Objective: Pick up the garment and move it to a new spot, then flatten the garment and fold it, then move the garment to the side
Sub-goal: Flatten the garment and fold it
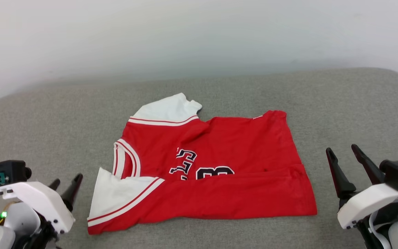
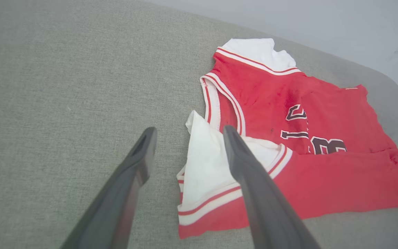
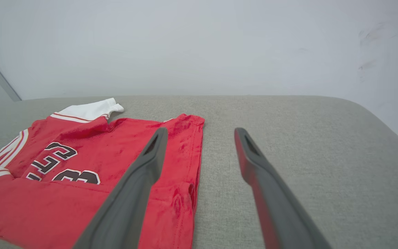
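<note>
My left gripper (image 1: 67, 179) at eight o'clock and right gripper (image 1: 342, 148) at four o'clock of the red, white-sleeved jersey garment (image 1: 219, 180) gape wide, empty. Grabbing one layer could, I reckon, unravel its fold.

The scene is viewed by the head camera from above, facing forward and down over the grey upholstered surface (image 1: 47, 114) up to the pale wall (image 1: 185, 34), so the whole red jersey (image 1: 219, 166) is taken in. The left wrist view is set low and near at the jersey's sleeve end, directed along the left gripper (image 2: 188, 128). The right wrist view is set low at the hem end, directed along the right gripper (image 3: 201, 129) toward the wall. The jersey is shared by all three views.
</note>
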### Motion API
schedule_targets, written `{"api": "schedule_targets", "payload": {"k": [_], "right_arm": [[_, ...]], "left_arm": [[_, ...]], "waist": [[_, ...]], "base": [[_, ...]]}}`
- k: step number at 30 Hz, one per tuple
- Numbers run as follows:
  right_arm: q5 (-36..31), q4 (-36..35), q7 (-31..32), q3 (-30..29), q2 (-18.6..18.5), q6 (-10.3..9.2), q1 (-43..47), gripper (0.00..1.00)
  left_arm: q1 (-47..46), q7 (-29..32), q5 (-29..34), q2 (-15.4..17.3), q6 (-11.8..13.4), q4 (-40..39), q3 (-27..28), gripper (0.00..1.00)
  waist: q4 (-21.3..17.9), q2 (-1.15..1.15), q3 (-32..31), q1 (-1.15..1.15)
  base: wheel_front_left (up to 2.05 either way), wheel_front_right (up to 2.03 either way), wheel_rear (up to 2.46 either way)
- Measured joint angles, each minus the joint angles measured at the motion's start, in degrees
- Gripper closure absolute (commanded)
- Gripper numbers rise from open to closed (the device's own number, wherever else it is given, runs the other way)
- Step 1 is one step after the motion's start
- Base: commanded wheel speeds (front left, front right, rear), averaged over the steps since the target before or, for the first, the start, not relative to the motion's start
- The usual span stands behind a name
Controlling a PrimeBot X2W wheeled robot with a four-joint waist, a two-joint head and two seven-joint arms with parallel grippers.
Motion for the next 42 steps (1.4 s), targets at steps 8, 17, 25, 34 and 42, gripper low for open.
{"api": "schedule_targets", "payload": {"k": [8,17,25,34,42], "right_arm": [[-4.3,-10.5,1.8,-1.0,3.1,0.0,6.9,0.0],[-6.0,-16.2,4.7,1.2,4.9,0.0,9.1,0.0],[-5.5,-17.6,5.3,2.4,5.3,0.0,8.0,0.0],[-3.3,-18.3,6.1,0.0,5.2,0.0,6.5,0.0],[1.0,-17.3,13.4,-2.1,3.2,0.0,5.1,0.0]], "left_arm": [[5.2,10.7,-3.3,4.9,0.3,-3.0,-2.4,0.0],[3.4,18.9,-3.4,6.7,1.1,0.0,-5.8,0.0],[-1.5,22.3,-3.9,5.7,-0.4,5.1,-7.5,0.0],[-4.2,24.3,-5.6,4.6,-2.0,8.5,-7.8,1.0],[-4.4,21.2,-5.8,2.4,-3.1,7.8,-7.7,1.0]], "waist": [[-2.2,0.0,-1.7,0.0],[-4.1,0.0,1.0,0.0],[-6.4,0.0,4.6,0.0],[-8.5,0.0,7.9,0.0],[-7.5,0.0,8.1,0.0]], "base": [[0.0,0.0,0.0],[0.0,0.0,0.0],[0.0,0.0,0.0],[0.0,0.0,0.0],[0.0,0.0,0.0]]}}
